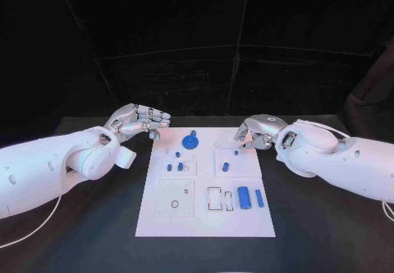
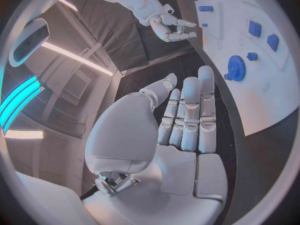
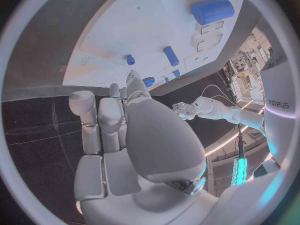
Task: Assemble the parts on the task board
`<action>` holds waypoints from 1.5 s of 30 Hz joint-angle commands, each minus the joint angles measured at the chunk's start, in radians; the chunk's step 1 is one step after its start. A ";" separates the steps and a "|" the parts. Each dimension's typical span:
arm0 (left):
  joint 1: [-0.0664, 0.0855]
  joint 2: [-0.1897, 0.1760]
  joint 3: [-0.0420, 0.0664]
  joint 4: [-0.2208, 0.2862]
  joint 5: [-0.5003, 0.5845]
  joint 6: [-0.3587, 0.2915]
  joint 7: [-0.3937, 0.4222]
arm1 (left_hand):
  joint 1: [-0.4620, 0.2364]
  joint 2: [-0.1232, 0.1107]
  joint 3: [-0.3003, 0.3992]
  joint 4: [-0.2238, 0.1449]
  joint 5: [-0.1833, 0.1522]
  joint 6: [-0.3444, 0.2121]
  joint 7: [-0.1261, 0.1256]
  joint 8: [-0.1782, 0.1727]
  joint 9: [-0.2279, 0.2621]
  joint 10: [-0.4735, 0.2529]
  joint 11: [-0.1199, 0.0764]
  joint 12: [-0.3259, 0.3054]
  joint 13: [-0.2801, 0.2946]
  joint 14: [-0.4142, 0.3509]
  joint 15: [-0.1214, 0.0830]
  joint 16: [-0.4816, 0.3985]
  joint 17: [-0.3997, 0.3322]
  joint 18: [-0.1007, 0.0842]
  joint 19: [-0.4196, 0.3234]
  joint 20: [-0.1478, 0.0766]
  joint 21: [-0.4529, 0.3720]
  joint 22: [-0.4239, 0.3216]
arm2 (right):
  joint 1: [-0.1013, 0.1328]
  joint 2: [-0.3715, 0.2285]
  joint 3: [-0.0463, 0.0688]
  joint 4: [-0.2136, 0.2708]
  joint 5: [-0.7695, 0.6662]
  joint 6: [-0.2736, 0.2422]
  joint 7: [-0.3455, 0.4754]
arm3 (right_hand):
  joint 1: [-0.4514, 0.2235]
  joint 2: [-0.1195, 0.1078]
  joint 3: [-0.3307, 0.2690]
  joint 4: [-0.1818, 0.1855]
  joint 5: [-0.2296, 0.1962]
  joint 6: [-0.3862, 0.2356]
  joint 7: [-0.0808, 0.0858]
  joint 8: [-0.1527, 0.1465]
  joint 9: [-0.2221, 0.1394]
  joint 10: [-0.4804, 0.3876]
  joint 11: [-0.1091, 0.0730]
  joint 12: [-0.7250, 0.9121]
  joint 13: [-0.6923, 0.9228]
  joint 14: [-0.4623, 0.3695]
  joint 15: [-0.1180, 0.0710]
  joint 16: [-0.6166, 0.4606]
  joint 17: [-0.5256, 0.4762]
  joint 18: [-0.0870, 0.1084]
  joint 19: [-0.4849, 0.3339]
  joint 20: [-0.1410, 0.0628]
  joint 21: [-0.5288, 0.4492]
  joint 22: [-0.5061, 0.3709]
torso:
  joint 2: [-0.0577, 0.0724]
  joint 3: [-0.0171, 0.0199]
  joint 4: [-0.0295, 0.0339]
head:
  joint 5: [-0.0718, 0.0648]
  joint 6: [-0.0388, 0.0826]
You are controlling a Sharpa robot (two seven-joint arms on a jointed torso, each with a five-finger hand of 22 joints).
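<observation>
The white task board (image 1: 205,210) lies in the middle of the black tabletop (image 1: 328,227), carrying a blue gear (image 1: 191,140) near its far edge, several small blue pegs (image 1: 174,166) in its middle, and a blue cylinder (image 1: 243,197) beside a thin blue bar (image 1: 258,198) toward its near right. The left hand (image 1: 139,121) hangs just off the board's far left corner, fingers straight and close together, holding nothing. The right hand (image 1: 256,132) hangs over the board's far right corner, fingers bent downward, empty as well.
</observation>
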 commanded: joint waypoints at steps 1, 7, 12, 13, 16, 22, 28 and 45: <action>0.001 -0.004 0.000 0.010 0.117 0.017 0.068 | 0.001 0.013 -0.007 0.000 0.002 0.004 0.003 -0.002 -0.001 0.010 0.000 0.006 0.001 -0.008 -0.002 -0.001 -0.002 0.014 -0.009 0.000 -0.003 -0.002 | -0.001 0.007 0.000 0.000 -0.058 0.044 -0.023 | 0.014 -0.003 0.011 -0.001 -0.006 -0.001 0.010 -0.007 -0.001 0.003 0.008 -0.012 -0.015 0.017 0.007 0.010 0.009 -0.002 0.010 0.000 0.009 0.010 | 0.000 0.0000 0.0000 | -0.001 -0.002; 0.001 -0.010 0.000 0.023 0.127 0.019 0.076 | -0.001 0.014 -0.008 0.000 0.002 0.007 0.002 0.000 0.000 0.016 -0.002 0.012 0.002 -0.009 -0.003 0.000 -0.004 0.014 -0.010 0.000 -0.004 -0.002 | -0.008 0.023 0.000 -0.005 -0.062 0.081 -0.025 | 0.022 -0.002 0.026 -0.001 -0.011 0.004 0.010 -0.012 0.000 0.010 0.009 -0.022 -0.035 0.020 0.008 0.023 0.021 -0.005 0.018 0.000 0.019 0.024 | 0.000 -0.0003 -0.0009 | -0.004 -0.003; 0.001 -0.012 0.000 0.028 0.140 0.016 0.079 | -0.001 0.014 -0.009 0.000 0.002 0.008 0.003 0.001 0.000 0.019 -0.002 0.015 0.002 -0.009 -0.003 0.001 -0.005 0.014 -0.010 -0.001 -0.005 -0.003 | -0.013 0.029 -0.001 -0.009 -0.065 0.111 -0.031 | 0.027 -0.003 0.037 -0.001 -0.014 0.008 0.011 -0.014 0.000 0.018 0.009 -0.028 -0.049 0.022 0.008 0.034 0.032 -0.007 0.025 0.001 0.028 0.037 | 0.000 -0.0003 -0.0001 | -0.005 -0.007; 0.001 -0.012 0.000 0.028 0.144 0.015 0.079 | -0.001 0.014 -0.009 0.000 0.002 0.008 0.003 0.001 0.000 0.019 -0.002 0.015 0.002 -0.009 -0.003 0.001 -0.005 0.014 -0.010 -0.001 -0.005 -0.003 | -0.013 0.030 -0.001 -0.009 -0.065 0.116 -0.031 | 0.027 -0.003 0.039 0.000 -0.014 0.009 0.011 -0.014 0.000 0.020 0.009 -0.029 -0.051 0.022 0.008 0.036 0.034 -0.007 0.026 0.001 0.030 0.039 | 0.000 0.0000 -0.0003 | -0.004 -0.007; 0.001 -0.013 0.000 0.028 0.151 0.011 0.081 | -0.001 0.014 -0.009 0.000 0.002 0.008 0.003 0.000 0.000 0.021 -0.002 0.017 0.003 -0.010 -0.004 0.001 -0.006 0.014 -0.010 -0.001 -0.005 -0.003 | -0.015 0.032 -0.001 -0.007 -0.067 0.125 -0.032 | 0.028 -0.003 0.042 0.000 -0.014 0.010 0.012 -0.014 0.000 0.022 0.009 -0.031 -0.055 0.023 0.008 0.038 0.035 -0.007 0.026 0.001 0.031 0.041 | 0.000 -0.0001 -0.0008 | -0.004 -0.007; 0.001 -0.016 0.000 0.028 0.156 0.009 0.082 | 0.000 0.015 -0.009 -0.002 0.002 0.009 0.003 0.001 0.000 0.024 -0.003 0.020 0.003 -0.010 -0.004 0.002 -0.007 0.014 -0.010 -0.001 -0.005 -0.004 | -0.020 0.040 -0.001 -0.013 -0.070 0.128 -0.033 | 0.034 -0.002 0.057 0.002 -0.016 0.015 0.011 -0.016 0.000 0.030 0.009 -0.038 -0.069 0.023 0.007 0.044 0.041 -0.009 0.030 0.001 0.037 0.049 | 0.000 -0.0002 -0.0004 | -0.005 -0.006; 0.001 -0.016 0.000 0.029 0.157 0.009 0.080 | -0.004 0.017 -0.011 0.001 0.002 0.011 0.003 0.002 0.000 0.027 -0.003 0.024 0.003 -0.011 -0.004 0.003 -0.010 0.013 -0.010 -0.001 -0.006 -0.004 | -0.031 0.047 -0.001 -0.022 -0.071 0.129 -0.034 | 0.061 0.017 0.120 0.003 -0.076 0.026 0.011 -0.017 0.000 0.049 0.008 -0.053 -0.099 0.024 0.004 0.060 0.055 -0.011 0.038 0.000 0.052 0.068 | 0.000 -0.0004 0.0010 | -0.006 -0.009; 0.001 -0.019 0.000 0.024 0.157 0.011 0.074 | -0.008 0.018 -0.014 0.003 0.002 0.012 0.004 0.003 0.000 0.027 -0.003 0.025 0.002 -0.011 -0.003 0.003 -0.011 0.013 -0.010 -0.001 -0.007 -0.005 | -0.041 0.052 -0.001 -0.010 -0.101 0.125 -0.052 | 0.044 -0.018 0.298 -0.014 -0.093 0.109 -0.010 -0.005 0.005 0.145 -0.015 -0.064 -0.122 0.027 -0.015 0.091 0.073 -0.025 0.075 -0.015 0.111 0.150 | 0.000 0.0007 -0.0015 | -0.008 -0.014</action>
